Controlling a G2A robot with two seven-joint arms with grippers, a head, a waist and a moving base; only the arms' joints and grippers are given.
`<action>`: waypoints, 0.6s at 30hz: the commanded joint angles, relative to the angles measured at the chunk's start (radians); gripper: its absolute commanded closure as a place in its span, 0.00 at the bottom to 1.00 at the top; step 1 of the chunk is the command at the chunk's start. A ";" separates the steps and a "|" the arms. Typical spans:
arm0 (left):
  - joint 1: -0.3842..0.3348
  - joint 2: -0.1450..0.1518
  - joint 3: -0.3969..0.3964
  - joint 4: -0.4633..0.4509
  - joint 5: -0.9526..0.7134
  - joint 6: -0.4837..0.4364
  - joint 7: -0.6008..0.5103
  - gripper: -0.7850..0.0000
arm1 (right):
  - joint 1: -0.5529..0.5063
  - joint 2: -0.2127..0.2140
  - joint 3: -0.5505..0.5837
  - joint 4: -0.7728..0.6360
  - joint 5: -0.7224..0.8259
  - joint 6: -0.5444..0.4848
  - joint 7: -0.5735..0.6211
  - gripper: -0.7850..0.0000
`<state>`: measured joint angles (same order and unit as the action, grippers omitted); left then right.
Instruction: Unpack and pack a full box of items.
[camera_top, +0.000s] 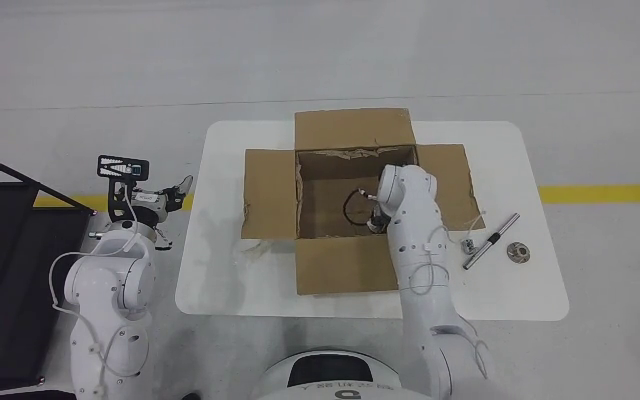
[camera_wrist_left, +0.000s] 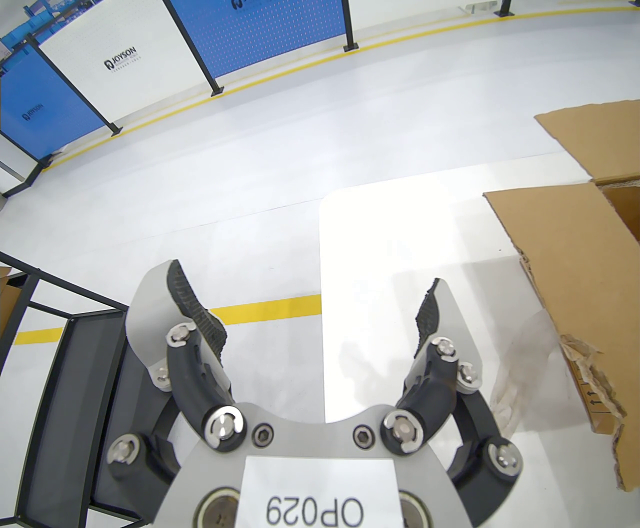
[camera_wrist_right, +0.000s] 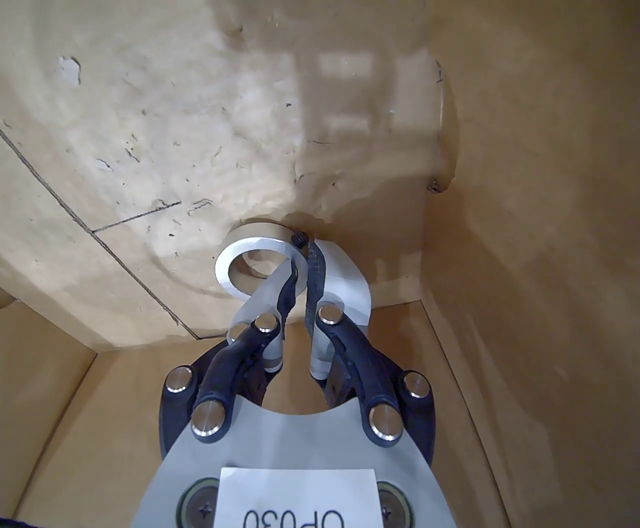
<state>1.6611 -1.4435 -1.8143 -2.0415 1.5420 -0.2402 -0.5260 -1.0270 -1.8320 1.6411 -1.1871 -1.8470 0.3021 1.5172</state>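
We see the right end effector (camera_wrist_right: 300, 267) inside the cardboard box (camera_top: 270, 195), pinched on a metal ring (camera_wrist_right: 255, 243) (near one inner wall). The left end effector (camera_wrist_left: 304, 272) hangs spread wide beside the worktop (camera_top: 230, 280).

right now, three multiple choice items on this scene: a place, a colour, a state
1. Where is the right gripper? A inside the box B on a shelf C over the floor
2. What colour is the table? A black B white C green
3. How is the left gripper? A open, empty B shut on a cloth C shut on a cup
Answers: A, cardboard walls surround it as it pinches the metal ring; B, its bare top is white; A, jaws stand apart, nothing between.
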 joint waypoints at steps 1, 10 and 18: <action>0.000 0.000 0.000 0.000 0.000 0.000 0.000 0.00 | -0.012 0.000 -0.011 -0.039 0.023 -0.012 0.000 1.00; 0.000 0.000 0.000 0.000 0.000 0.000 0.000 0.00 | -0.175 0.025 -0.083 -0.382 0.171 -0.039 -0.050 1.00; 0.000 0.000 0.000 0.000 0.000 0.000 0.000 0.00 | -0.460 0.083 -0.120 -0.868 0.457 -0.020 -0.343 1.00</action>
<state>1.6611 -1.4435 -1.8143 -2.0415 1.5420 -0.2402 -0.5260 -1.4293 -1.7560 1.5096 -1.9584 -1.4538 0.2807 1.2394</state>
